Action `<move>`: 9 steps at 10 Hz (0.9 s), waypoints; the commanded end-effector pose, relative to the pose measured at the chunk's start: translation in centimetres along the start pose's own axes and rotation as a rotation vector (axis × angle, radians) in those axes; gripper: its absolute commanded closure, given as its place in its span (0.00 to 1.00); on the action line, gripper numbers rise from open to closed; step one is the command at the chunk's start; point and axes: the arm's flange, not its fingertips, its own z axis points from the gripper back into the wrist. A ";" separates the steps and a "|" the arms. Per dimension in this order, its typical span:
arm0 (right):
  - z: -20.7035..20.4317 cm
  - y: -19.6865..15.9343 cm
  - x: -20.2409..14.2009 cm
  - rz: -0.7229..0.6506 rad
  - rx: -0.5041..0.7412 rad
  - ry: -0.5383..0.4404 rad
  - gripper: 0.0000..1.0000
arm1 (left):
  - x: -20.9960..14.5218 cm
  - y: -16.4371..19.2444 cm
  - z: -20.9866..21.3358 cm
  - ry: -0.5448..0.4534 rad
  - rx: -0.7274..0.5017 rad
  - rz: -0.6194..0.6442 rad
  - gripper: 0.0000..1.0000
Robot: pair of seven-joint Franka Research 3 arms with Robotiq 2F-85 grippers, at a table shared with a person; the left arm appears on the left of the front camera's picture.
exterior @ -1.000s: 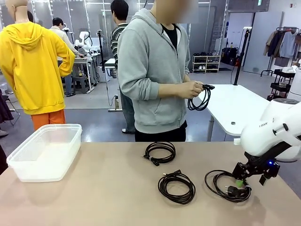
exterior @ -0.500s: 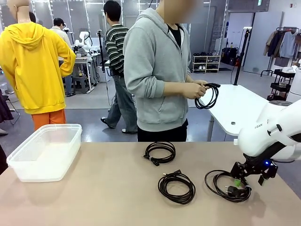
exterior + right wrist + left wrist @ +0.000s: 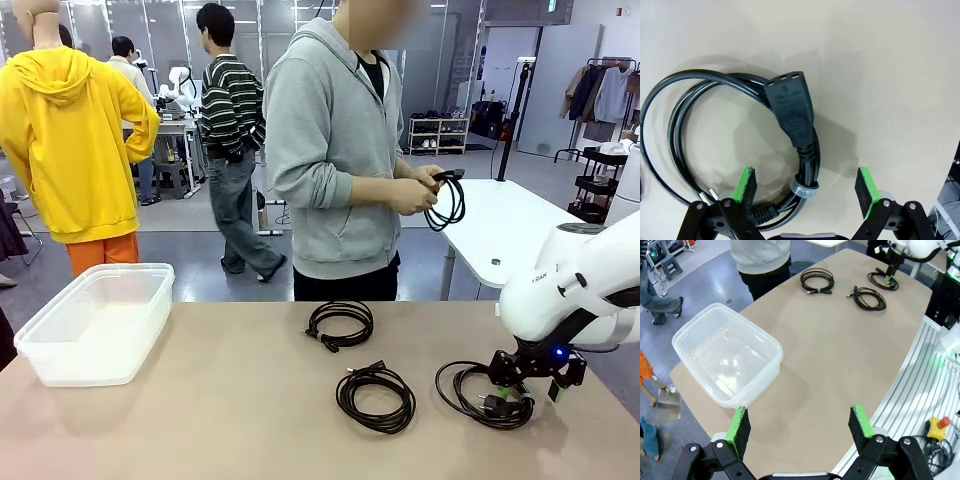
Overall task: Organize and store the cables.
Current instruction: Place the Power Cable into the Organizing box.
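Three cables lie coiled on the tan table (image 3: 200,420): a far coil (image 3: 340,325), a middle coil (image 3: 375,397) and a right coil (image 3: 480,395). My right gripper (image 3: 517,393) hangs open just over the right coil's right side. In the right wrist view its green fingers (image 3: 745,183) straddle the tied bundle below a black plug (image 3: 791,107), with the gripper (image 3: 805,185) open. The person across the table holds another black coil (image 3: 447,203) in both hands. My left gripper (image 3: 799,422) is open, high above the table's left end.
A clear plastic box (image 3: 40,340) stands at the table's left, seen from above in the left wrist view (image 3: 771,346). A white side table (image 3: 500,225) stands behind the person. Other people move about in the background.
My right gripper has sunk slightly onto the right coil. The person has shifted the held coil a little to the right. A bystander behind has walked left.
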 end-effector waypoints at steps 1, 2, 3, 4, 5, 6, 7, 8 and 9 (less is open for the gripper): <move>0.0 0.5 0.5 -0.041 -0.035 0.004 0.00 | 0.2 0.1 -0.1 -0.011 -0.015 -0.015 0.00; 0.2 0.5 0.4 -0.035 -0.030 0.002 0.17 | 0.2 0.1 -0.1 -0.011 -0.015 -0.015 0.00; 0.4 0.5 0.2 -0.030 -0.035 0.004 0.47 | 0.2 0.1 -0.1 -0.011 -0.015 -0.015 0.00; 0.5 0.5 0.1 -0.032 -0.038 0.007 0.77 | 0.2 0.1 -0.1 -0.011 -0.015 -0.015 0.00; 0.4 0.4 0.1 -0.036 -0.042 0.008 1.00 | 0.2 0.1 -0.1 -0.011 -0.015 -0.015 0.00; 0.4 0.4 0.0 -0.043 -0.047 0.015 0.76 | 0.2 0.1 -0.1 -0.011 -0.015 -0.015 0.00; 0.5 0.4 0.0 -0.050 -0.055 0.015 1.00 | 0.2 0.1 -0.1 -0.011 -0.015 -0.015 0.00; 0.5 0.4 0.0 -0.052 -0.055 0.017 1.00 | 0.2 0.1 -0.1 -0.011 -0.015 -0.015 0.00; 0.5 0.4 0.0 -0.054 -0.056 0.018 1.00 | 0.2 0.1 -0.1 -0.011 -0.015 -0.015 0.00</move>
